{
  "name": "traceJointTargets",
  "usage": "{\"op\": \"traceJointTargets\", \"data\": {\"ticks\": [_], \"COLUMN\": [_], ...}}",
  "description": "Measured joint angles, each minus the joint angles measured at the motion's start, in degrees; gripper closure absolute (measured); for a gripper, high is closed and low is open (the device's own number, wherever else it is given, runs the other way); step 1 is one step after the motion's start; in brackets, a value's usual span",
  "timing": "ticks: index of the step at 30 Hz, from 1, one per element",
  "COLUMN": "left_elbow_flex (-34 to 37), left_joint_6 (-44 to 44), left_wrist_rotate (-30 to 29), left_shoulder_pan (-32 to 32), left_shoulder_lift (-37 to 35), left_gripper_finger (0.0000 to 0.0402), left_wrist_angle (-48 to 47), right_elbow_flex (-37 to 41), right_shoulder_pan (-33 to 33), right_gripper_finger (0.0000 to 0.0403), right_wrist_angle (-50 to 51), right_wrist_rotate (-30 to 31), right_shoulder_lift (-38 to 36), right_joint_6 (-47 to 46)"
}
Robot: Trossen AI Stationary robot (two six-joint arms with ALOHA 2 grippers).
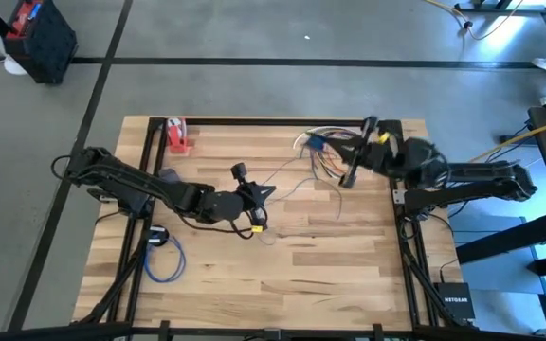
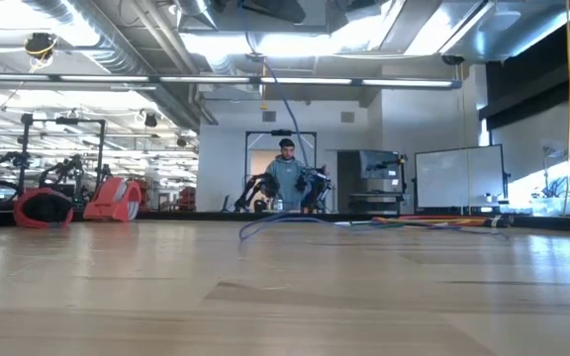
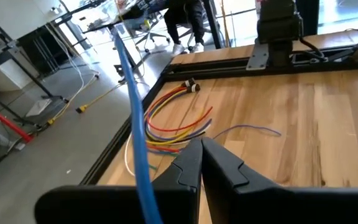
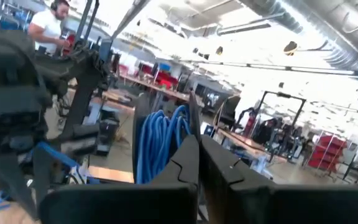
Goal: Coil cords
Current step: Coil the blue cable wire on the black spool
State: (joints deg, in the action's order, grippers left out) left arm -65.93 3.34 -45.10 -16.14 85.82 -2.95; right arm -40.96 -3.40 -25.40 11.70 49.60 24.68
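Observation:
My right gripper (image 4: 194, 146), shut, is raised over the table's far right (image 1: 351, 178), with several loops of the blue cord (image 4: 159, 140) against its fingers. A blue strand (image 3: 132, 118) runs past my left gripper (image 3: 201, 155), which is shut over the table's middle (image 1: 262, 194). In the low view the blue cord (image 2: 283, 148) hangs from above down to the tabletop. A bundle of red, orange, yellow and white cords (image 3: 173, 127) lies loose on the wood at the far right (image 1: 322, 156). My left gripper's shut fingertips show nothing between them. The blue strand crosses its housing (image 3: 146, 202) beside one finger; I cannot tell whether it touches. My right gripper has the blue loops' lower part (image 4: 166, 168) at its fingers. One finger hides the place of contact. The fingers point slightly upward, toward the table's left. The loops stand up beside them, clear of the table.
A second blue coil (image 1: 164, 258) lies near the table's left front corner, and a red object (image 1: 176, 137) stands at the far left. A thin pale cord (image 3: 253, 129) lies on the wood. A person (image 2: 287, 178) stands in the room beyond the table.

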Motion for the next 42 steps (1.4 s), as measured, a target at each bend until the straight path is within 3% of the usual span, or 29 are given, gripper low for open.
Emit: {"op": "traceJointTargets", "data": {"ticks": [7,14,17,19,25,29,34,42], "left_elbow_flex": [0.0,-0.1,0.0,0.0,0.0,0.0,0.0,-0.1], "left_joint_6": [-1.2,-9.4,-14.4,-18.5,-22.1,-20.4,-15.0,2.7], "left_wrist_rotate": [0.1,0.0,0.6,2.7,16.6,18.0,17.8,17.8], "left_shoulder_pan": [0.5,2.2,3.1,3.3,2.3,1.5,1.6,3.9], "left_shoulder_lift": [0.0,0.5,0.9,0.9,0.8,0.3,-1.3,4.4], "left_gripper_finger": [0.0398,0.0395,0.0374,0.0351,0.0289,0.0274,0.0275,0.0282], "left_wrist_angle": [-1.8,-7.8,-12.0,-14.8,-18.3,-19.7,-12.1,12.8], "right_elbow_flex": [11.4,13.9,13.9,13.9,13.9,13.9,13.9,13.9], "right_shoulder_pan": [0.0,0.0,0.0,0.0,0.0,0.0,0.0,0.0], "right_gripper_finger": [0.0398,0.0398,0.0398,0.0398,0.0398,0.0398,0.0398,0.0398], "right_wrist_angle": [-17.0,-13.9,-13.1,-13.1,-12.6,-12.5,-12.0,-12.4], "right_wrist_rotate": [-4.4,-4.9,-4.8,-4.8,-4.8,-4.8,-4.8,-5.0], "right_shoulder_lift": [0.0,0.3,0.4,0.4,0.4,0.4,0.4,0.4], "right_joint_6": [-5.2,-6.9,-6.9,-6.9,-6.7,-6.5,-6.5,-6.4]}}
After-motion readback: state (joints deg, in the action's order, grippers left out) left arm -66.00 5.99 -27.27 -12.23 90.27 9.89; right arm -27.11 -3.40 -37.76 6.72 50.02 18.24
